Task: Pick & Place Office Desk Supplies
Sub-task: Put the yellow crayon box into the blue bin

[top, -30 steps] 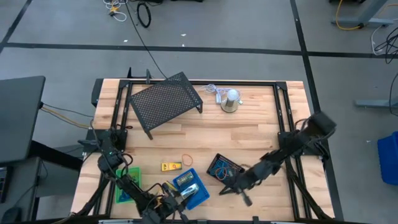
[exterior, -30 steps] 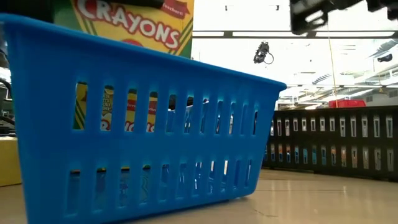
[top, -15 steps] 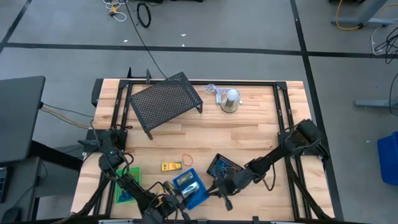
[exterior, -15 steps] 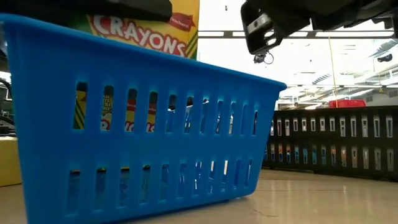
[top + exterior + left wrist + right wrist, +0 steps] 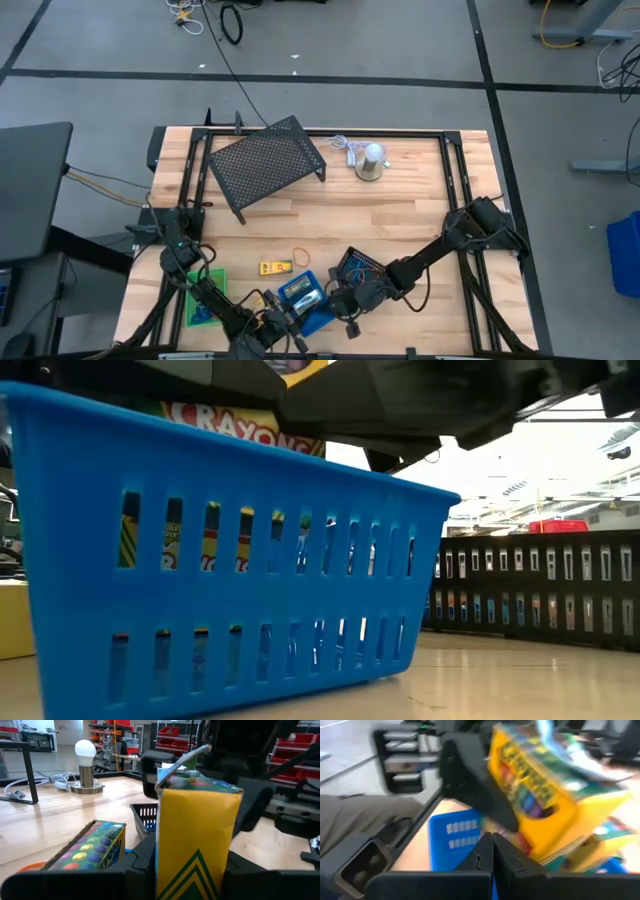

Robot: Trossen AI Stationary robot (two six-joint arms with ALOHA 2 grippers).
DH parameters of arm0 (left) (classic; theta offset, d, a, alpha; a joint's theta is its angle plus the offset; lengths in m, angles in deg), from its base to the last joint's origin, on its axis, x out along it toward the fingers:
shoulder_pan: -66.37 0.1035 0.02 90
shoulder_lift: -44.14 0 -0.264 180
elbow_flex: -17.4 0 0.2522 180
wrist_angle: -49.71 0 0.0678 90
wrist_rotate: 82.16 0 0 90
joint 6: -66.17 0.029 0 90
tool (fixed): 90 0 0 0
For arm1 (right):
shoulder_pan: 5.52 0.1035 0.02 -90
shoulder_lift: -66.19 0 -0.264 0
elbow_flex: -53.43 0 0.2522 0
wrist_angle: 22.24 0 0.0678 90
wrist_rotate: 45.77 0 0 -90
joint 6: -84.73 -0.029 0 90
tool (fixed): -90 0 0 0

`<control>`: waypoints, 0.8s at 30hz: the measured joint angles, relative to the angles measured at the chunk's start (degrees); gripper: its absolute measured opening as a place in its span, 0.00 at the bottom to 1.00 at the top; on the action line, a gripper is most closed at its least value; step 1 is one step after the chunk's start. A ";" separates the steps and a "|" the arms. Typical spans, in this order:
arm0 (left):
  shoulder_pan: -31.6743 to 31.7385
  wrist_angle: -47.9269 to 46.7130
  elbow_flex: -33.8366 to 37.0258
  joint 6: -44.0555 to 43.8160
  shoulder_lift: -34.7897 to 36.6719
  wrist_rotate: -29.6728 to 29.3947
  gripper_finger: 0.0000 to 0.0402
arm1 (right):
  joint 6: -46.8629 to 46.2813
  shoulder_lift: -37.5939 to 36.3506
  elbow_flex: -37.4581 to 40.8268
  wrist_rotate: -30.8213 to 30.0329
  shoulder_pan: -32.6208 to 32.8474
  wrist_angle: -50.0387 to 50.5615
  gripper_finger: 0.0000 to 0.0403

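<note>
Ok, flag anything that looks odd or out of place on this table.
The large black mesh rack sits skewed to the table edges. The crayon box in the left gripper has its top flap open over the blue tray.

A grey concrete floor [image 5: 400, 40] crossed by dark tape lines [image 5: 300, 80] surrounds the light wooden butcher-block table [image 5: 400, 215]. Beyond the table's far edge, black shelving [image 5: 540, 595] stands under bright ceiling lights [image 5: 520, 465].

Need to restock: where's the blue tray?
High view: blue tray at the table's near edge, between the green tray and black mesh tray.
</note>
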 joint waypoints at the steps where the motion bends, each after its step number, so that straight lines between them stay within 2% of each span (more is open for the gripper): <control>1: 0.02 0.00 0.00 0.00 0.00 -0.02 0.26 | -0.15 -0.06 -0.02 -0.70 -0.04 -0.03 0.00; 19: 0.11 -0.05 0.02 -1.27 0.04 -0.71 0.27 | -3.22 1.60 -2.40 -1.48 -1.30 1.06 0.00; 24: 0.46 -1.67 0.04 -3.40 0.04 -0.06 0.48 | -4.66 6.60 -7.88 -1.40 -1.89 6.31 0.00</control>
